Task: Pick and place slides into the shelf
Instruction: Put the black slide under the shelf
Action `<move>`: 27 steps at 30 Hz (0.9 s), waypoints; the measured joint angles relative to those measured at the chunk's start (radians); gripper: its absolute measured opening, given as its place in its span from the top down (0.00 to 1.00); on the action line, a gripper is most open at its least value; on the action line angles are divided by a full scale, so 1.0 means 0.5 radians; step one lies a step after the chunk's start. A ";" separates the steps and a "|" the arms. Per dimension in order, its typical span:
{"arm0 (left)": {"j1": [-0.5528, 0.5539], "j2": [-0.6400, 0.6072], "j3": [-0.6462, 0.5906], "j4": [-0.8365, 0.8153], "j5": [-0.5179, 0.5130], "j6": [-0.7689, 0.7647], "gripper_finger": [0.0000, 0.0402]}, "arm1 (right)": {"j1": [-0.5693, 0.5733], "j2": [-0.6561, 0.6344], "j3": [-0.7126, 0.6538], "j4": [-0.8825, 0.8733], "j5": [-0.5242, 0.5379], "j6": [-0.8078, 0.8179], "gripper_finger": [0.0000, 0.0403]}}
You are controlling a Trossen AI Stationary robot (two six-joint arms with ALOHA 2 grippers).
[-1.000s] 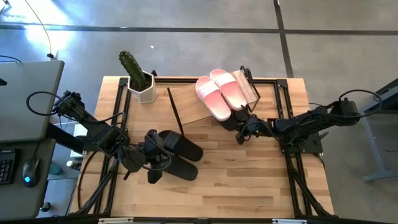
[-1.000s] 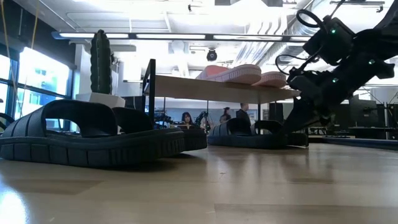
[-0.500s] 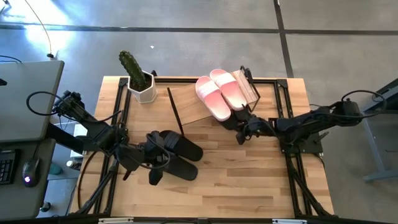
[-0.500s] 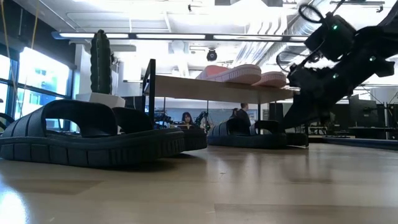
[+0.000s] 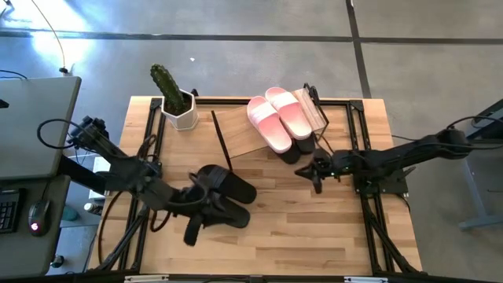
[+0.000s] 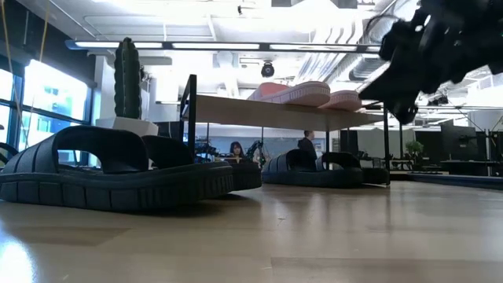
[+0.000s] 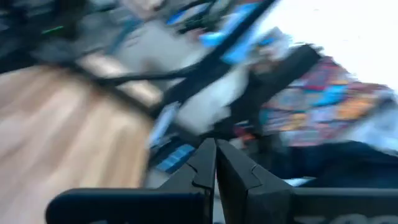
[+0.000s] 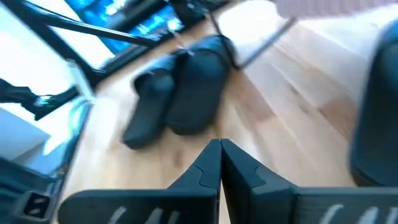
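Surface: wooden tabletop with a potted cactus at its far left corner.
Shelf: the shelf stands at the far middle; pink slides lie on top, one black pair beneath.
Loose pair: black slides lie near the left gripper, whose fingers are pressed together, empty.
Right gripper: raised in front of the shelf, fingers together, holding nothing.

two pink slides, four black slides, one shelf
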 joint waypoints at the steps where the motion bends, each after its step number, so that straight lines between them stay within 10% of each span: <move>1: -0.010 0.025 0.000 0.150 0.048 0.084 0.99 | 0.022 -0.048 0.000 -0.016 -0.001 -0.008 1.00; 6: -0.084 0.110 0.003 0.570 0.022 0.301 0.99 | 0.118 -0.227 0.002 -0.089 0.001 -0.035 1.00; 18: -0.457 0.179 0.000 0.372 -1.071 0.254 0.99 | 0.304 -0.582 0.081 -0.258 -0.078 0.010 1.00; 27: -0.466 0.367 0.476 -0.280 -1.153 0.250 1.00 | 0.351 -0.743 0.541 -0.923 0.066 -0.226 1.00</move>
